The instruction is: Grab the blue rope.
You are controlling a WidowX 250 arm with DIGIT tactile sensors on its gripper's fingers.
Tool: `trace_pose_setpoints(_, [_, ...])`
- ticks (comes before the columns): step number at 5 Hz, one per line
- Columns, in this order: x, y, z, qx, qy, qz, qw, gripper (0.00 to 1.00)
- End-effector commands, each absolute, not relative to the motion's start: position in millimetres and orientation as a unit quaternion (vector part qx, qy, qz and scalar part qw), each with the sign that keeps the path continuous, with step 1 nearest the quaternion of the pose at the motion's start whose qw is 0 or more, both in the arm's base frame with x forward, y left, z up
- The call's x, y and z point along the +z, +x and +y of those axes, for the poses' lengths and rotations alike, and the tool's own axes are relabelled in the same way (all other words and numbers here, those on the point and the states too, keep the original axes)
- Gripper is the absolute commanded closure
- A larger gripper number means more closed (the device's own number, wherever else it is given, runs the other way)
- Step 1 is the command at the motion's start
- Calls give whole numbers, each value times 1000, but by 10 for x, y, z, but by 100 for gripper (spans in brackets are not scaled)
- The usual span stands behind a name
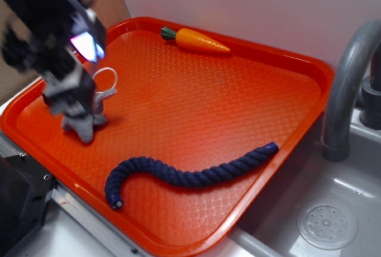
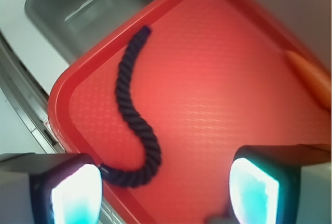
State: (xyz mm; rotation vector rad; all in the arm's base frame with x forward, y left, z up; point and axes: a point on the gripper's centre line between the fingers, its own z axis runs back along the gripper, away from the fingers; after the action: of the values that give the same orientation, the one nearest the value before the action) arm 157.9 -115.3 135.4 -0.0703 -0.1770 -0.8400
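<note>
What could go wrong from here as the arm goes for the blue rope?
The gripper hangs open over the grey plush animal, apart from the blue rope, so closing now would catch only air. The rope lies near the orange tray's edge by the sink, so a nudge might push one end over.

No readable text, label, brand, number or sign appears anywhere.
</note>
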Motion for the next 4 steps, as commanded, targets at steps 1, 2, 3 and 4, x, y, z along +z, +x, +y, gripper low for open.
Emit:
trace_pose_setpoints(1, [983, 1572, -1382, -442, -33, -70, 894, 0])
trace_pose_setpoints(2, [795, 1558, -1398, -453, -23, -52, 890, 0])
trace_pose_setpoints(3, [626, 1563, -1403, -462, -16, -34, 886, 0])
trace_pose_setpoints(4, [428, 1581, -1373, -468, -12, -9, 884, 0])
